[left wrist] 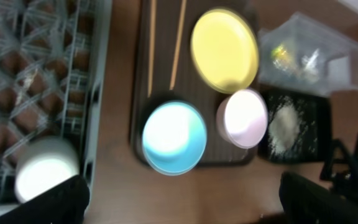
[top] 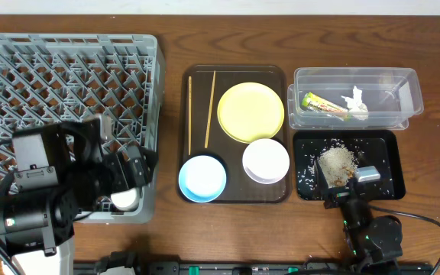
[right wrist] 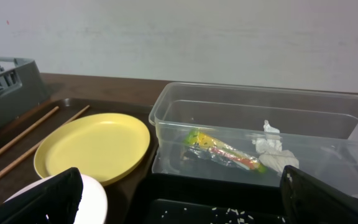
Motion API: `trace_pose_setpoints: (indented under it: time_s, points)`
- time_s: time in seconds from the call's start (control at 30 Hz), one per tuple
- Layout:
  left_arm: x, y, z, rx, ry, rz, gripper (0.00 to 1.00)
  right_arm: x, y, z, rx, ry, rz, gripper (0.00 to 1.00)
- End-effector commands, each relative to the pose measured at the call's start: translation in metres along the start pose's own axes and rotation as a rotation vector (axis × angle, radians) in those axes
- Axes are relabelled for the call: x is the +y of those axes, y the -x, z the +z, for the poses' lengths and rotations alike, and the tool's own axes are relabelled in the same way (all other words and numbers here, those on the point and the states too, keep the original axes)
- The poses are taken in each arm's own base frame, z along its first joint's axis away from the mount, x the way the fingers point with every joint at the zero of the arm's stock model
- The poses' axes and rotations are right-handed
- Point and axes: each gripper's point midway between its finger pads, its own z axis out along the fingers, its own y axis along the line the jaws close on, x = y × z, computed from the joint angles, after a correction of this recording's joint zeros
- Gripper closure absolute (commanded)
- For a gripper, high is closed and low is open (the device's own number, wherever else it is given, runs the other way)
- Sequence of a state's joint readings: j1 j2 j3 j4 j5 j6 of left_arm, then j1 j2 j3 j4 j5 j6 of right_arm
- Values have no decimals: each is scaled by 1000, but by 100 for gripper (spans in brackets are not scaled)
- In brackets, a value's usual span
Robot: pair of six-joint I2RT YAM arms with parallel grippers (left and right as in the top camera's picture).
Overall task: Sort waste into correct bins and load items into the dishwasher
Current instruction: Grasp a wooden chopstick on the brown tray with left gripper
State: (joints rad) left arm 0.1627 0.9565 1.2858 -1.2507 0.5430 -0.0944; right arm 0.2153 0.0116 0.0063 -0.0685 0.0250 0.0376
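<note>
The grey dish rack [top: 67,84] stands at the left, with a white bowl-like dish [top: 124,200] in its front right corner. My left gripper [top: 134,172] hovers there, open and empty [left wrist: 181,208]. On the brown tray lie two chopsticks [top: 209,107], a yellow plate [top: 250,111], a light blue bowl [top: 202,177] and a white bowl [top: 266,160]. The clear tub [top: 403,95] holds the snack wrapper [top: 325,105] and the tissue [top: 355,101]. The black tray [top: 384,156] holds the rice heap [top: 337,163]. My right gripper [top: 347,187] is open and empty at its front edge [right wrist: 182,208].
The brown serving tray [top: 235,197] lies between the rack and the bins. Loose rice grains are scattered over the black tray [right wrist: 229,213]. The clear tub [right wrist: 253,118] stands behind the black tray, touching it. Bare wooden table shows along the front edge.
</note>
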Motion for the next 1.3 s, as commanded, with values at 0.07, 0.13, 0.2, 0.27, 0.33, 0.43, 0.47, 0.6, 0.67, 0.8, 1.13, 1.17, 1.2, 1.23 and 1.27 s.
trace_pose_setpoints:
  time_s: [0.07, 0.13, 0.2, 0.27, 0.33, 0.43, 0.47, 0.6, 0.67, 0.8, 1.13, 1.17, 1.2, 1.23, 1.27]
  points:
    - [-41, 28, 7, -57, -238, 42, 2, -4, 0, 0, -1, -14, 3, 1]
    - [-50, 43, 16, -86, -273, 104, 2, -3, 0, 0, -1, -14, 3, 1]
    - [-53, 55, 33, -93, -247, 152, 0, -3, 0, 0, -1, -14, 3, 1]
    - [-44, 61, 59, -73, -137, 186, 2, -3, 0, 0, -1, -14, 3, 1]
    - [-30, 63, 89, -42, 14, 222, 2, -3, 0, 0, -1, -14, 3, 1]
    - [-14, 68, 131, -17, 206, 291, 10, -3, 0, 0, -1, -14, 3, 1]
    - [-9, 71, 144, -16, 262, 314, 19, -4, 0, 0, -1, -14, 3, 1]
    - [12, 78, 198, 12, 392, 343, 22, -3, 0, 0, -1, -14, 3, 1]
    - [18, 72, 226, 60, 381, 339, 21, -4, 0, 0, -1, -14, 3, 1]
    - [24, 45, 275, 189, 312, 307, 23, -3, 0, 0, -1, -14, 3, 1]
    - [41, -2, 325, 370, 257, 258, 54, -4, 0, 0, -1, -14, 3, 1]
    - [44, -4, 328, 377, 263, 244, 57, -4, 0, 0, -1, -14, 3, 1]
    - [47, -7, 332, 383, 271, 219, 58, -3, 0, 0, -1, -14, 3, 1]
    - [49, -10, 337, 387, 278, 195, 58, -4, 0, 0, -1, -14, 3, 1]
    - [52, -12, 340, 393, 284, 179, 59, -3, 0, 0, -1, -14, 3, 1]
